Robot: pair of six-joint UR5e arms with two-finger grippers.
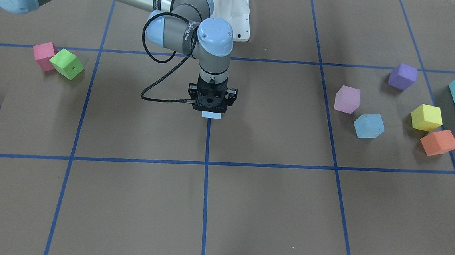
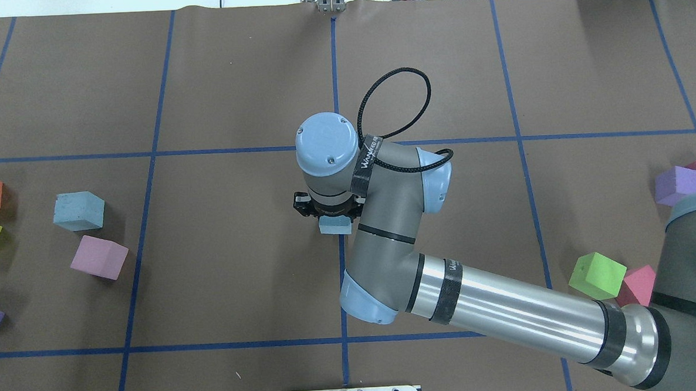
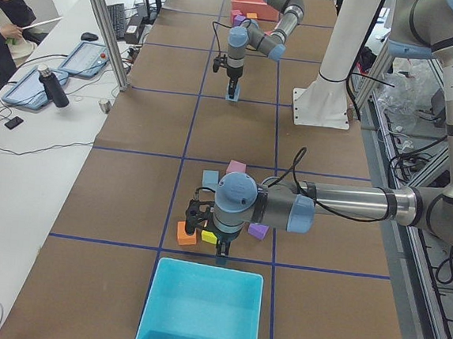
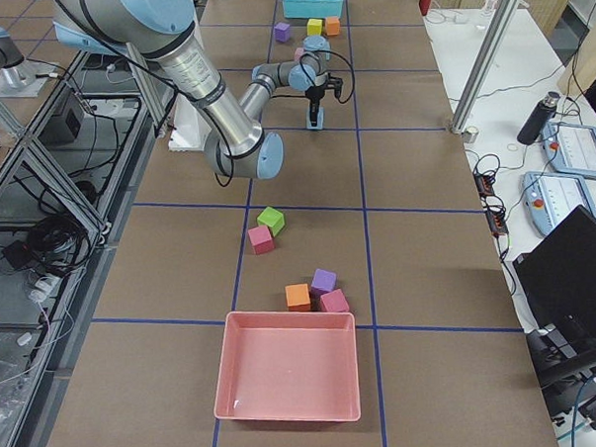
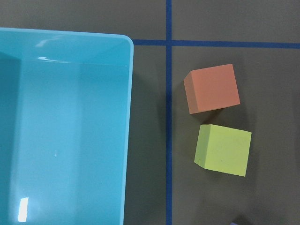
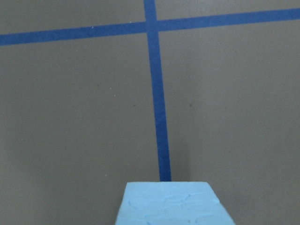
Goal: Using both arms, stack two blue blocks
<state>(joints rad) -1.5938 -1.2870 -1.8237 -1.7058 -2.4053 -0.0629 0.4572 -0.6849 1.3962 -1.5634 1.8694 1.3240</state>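
Right gripper: points straight down at the table's centre, over a blue grid line.
Right gripper's fingers: closed on the cube, clamping it.
First blue block: directly under the right gripper, poking out below it; it looks to be at or just above the table surface.
Second blue block: lies free on the robot's left side of the table, just beside a pale pink cube, well apart from the first.
Left gripper: shown only in the side view, hanging near the turquoise box; its wrist camera sees an orange cube and a yellow cube. Its opening cannot be told.
Done, by the look of it: one block brought to the centre as a base.
Left: fetch the second block with the left arm and set it squarely on top.
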